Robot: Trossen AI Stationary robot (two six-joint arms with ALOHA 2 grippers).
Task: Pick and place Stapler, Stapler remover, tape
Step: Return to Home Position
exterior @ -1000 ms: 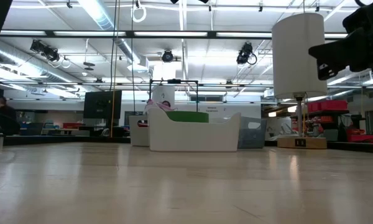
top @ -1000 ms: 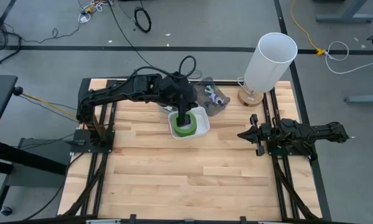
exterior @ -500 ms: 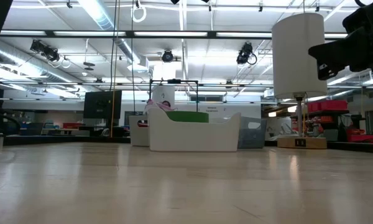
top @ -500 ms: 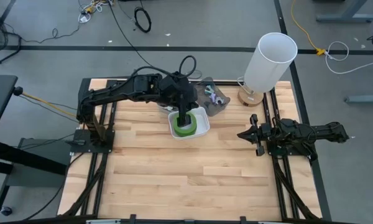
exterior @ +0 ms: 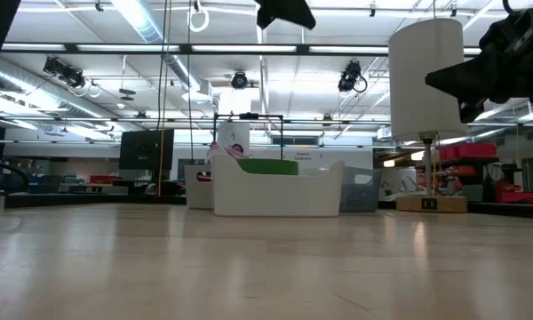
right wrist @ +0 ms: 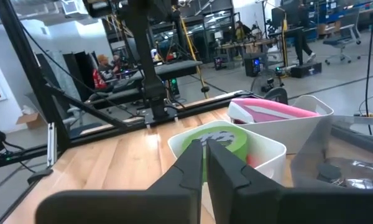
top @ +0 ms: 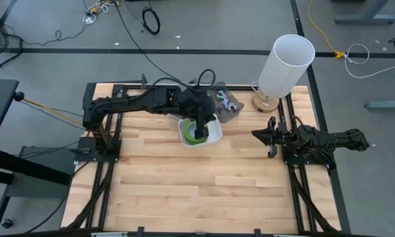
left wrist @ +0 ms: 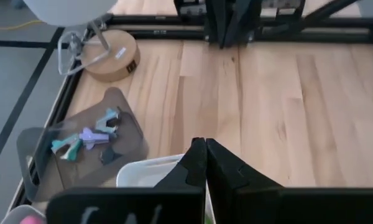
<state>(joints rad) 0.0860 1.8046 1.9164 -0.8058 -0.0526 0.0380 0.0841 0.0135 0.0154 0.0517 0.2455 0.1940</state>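
Observation:
A green roll of tape lies flat in a white bin at the table's far middle; it also shows in the right wrist view. My left gripper hangs shut above that bin, high over it in the low view, with nothing between its fingers. Small teal, purple and dark staple removers lie in a clear tray behind the bin. A pink-and-white thing lies in a second white bin; I cannot tell if it is the stapler. My right gripper waits shut at the right edge.
A table lamp with a white shade and a round wooden base stands at the far right corner, close to the clear tray. Bare wooden tabletop spreads across the near half. Black frame rails run along both sides.
My left gripper has come down over the white bin and reached a little toward the table's right edge; its tip now shows at the top of the low view. My right gripper has rolled about its own pointing line while its fingertips swung a little toward the table's far side.

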